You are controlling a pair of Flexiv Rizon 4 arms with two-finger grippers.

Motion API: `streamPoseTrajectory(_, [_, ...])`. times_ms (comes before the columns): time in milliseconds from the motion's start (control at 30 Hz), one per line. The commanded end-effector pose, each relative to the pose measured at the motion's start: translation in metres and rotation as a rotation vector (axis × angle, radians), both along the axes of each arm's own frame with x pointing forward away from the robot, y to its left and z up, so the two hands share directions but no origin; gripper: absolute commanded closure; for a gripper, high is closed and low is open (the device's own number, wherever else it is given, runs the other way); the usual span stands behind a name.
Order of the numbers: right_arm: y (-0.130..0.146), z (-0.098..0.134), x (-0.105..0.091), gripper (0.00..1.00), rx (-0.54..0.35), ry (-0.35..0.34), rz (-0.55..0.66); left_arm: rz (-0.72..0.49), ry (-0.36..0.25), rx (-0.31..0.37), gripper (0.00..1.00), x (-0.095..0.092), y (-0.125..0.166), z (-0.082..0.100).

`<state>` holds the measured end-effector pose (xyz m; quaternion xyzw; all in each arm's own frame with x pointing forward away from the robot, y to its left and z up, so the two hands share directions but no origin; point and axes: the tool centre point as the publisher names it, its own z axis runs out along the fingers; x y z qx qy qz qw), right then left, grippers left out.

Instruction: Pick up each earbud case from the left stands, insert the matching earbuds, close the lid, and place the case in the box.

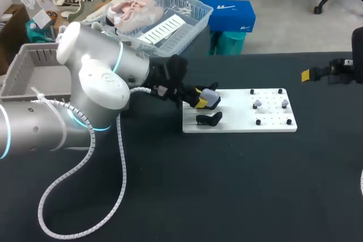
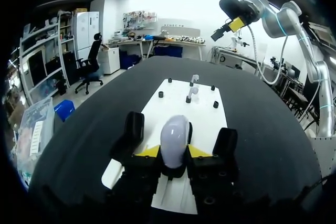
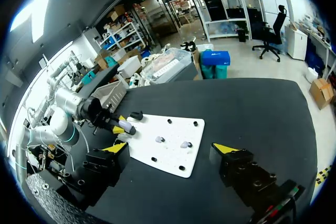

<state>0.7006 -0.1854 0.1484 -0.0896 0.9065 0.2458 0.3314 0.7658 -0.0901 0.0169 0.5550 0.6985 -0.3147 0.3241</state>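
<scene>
The left gripper (image 1: 199, 100) is clamped narrowly on a pale lavender-grey, rounded earbud case (image 1: 210, 94). The left wrist view shows a yellow tip pressed to each side of the case, which sits on a black stand at the near-left end of a flat white rectangular board (image 1: 238, 118). Just beside it a black curved stand (image 1: 209, 119) sits bare on the board. Further along the board, two small pale earbuds (image 1: 257, 104) stand among short black pegs, well apart from the held case. The right gripper (image 3: 170, 149) hangs wide open with nothing between its fingers, above the black table (image 1: 227, 185) off the board's far-right end. The table lies open between the board and the table's near edge. A grey slotted plastic bin (image 1: 17, 69) sits at the far-left edge, partly hidden by the left arm. Only the left wrist view shows both fingers touching the case. Only the right wrist view shows the right gripper's full spread.
</scene>
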Motion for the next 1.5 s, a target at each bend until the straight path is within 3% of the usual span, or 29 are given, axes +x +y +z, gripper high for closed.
streamPoseTrajectory(33, [0.000,0.000,0.000,0.00,0.000,0.000,0.000,0.000,0.002,-0.002,1.00,-0.004,0.002,0.001])
streamPoseTrajectory(367, [0.000,0.000,0.000,0.00,0.000,0.000,0.000,-0.012,0.006,-0.012,1.00,-0.010,0.004,0.004])
streamPoseTrajectory(700, [0.000,0.000,0.000,0.00,0.000,0.000,0.000,-0.001,-0.002,-0.020,1.00,-0.006,0.005,0.009])
streamPoseTrajectory(933, [0.000,0.000,0.000,0.00,0.000,0.000,0.000,-0.004,-0.007,-0.052,1.00,-0.007,0.008,0.024])
streamPoseTrajectory(1500, [-0.005,0.005,0.002,0.00,-0.011,0.010,0.001,-0.041,-0.060,-0.118,1.00,-0.036,0.016,0.060])
